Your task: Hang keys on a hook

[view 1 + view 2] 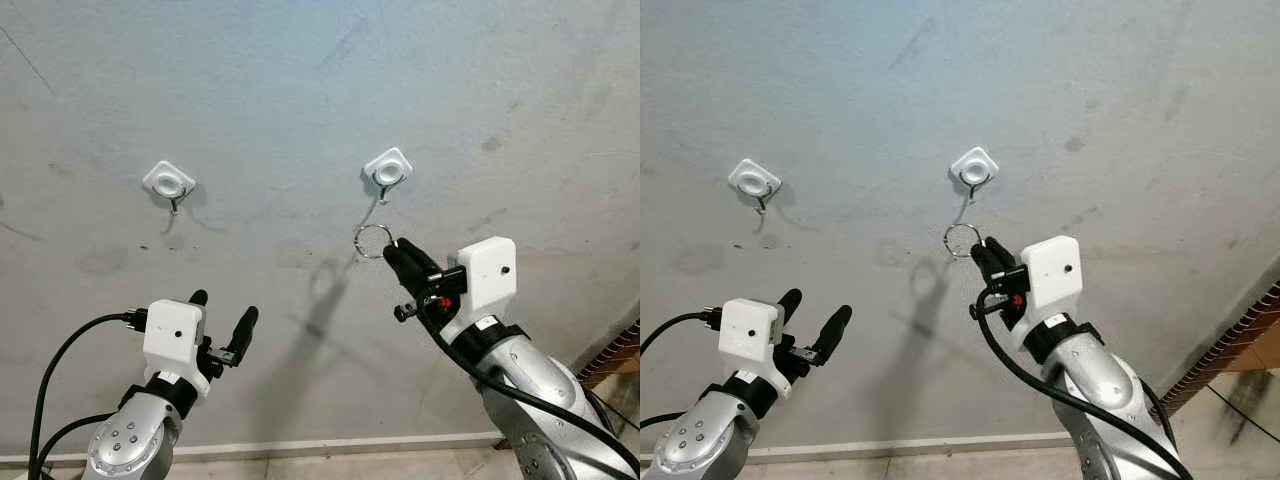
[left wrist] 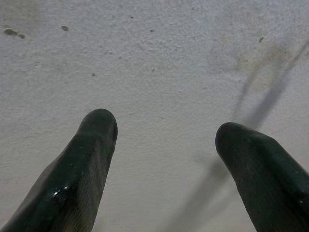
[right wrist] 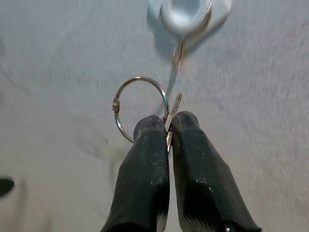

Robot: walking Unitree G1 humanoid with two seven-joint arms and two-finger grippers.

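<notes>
Right pincer [image 1: 392, 250] gripping key ring [image 1: 372, 240], stained wall [image 1: 300, 80]

1. I am facing a plain interior wall of a home, most likely a hallway or entry spot; the room type cannot be fixed further.
2. The grey-white painted plaster wall [image 1: 300, 80] carries scuffs and smudges.
3. Two white square adhesive wall hooks with metal prongs are mounted side by side [image 1: 169, 182] [image 1: 388, 167].
4. A pale baseboard strip [image 1: 330, 446] meets the floor.
5. A brown ribbed wooden edge [image 1: 1240, 340] stands at the far right.
</notes>
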